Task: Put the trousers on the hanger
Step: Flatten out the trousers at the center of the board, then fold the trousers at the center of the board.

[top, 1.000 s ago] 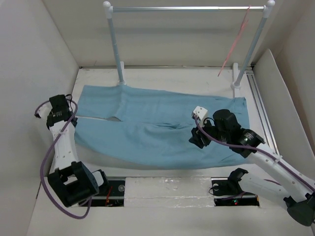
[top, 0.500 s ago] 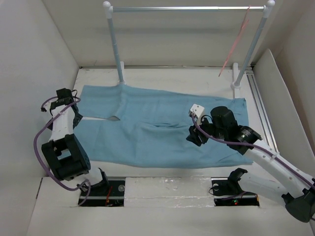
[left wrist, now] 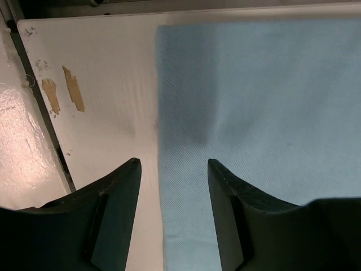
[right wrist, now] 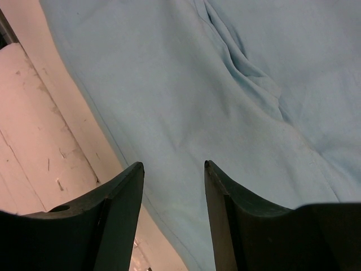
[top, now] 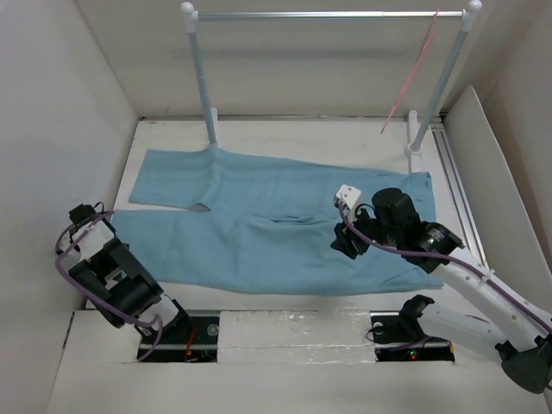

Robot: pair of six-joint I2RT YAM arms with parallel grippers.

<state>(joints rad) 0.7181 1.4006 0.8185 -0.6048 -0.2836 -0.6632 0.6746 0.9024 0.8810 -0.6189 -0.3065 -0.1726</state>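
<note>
Robot lab bench: white partition walls (top: 69, 103), bolted arm bases (top: 405, 330), garment rail (top: 328, 15).

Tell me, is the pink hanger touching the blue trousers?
Apart. The top view shows the hanger hanging from the rail, and the trousers flat on the table, bare white surface between them.

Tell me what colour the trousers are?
The trousers are plain light blue, best seen from the top external camera.
</note>
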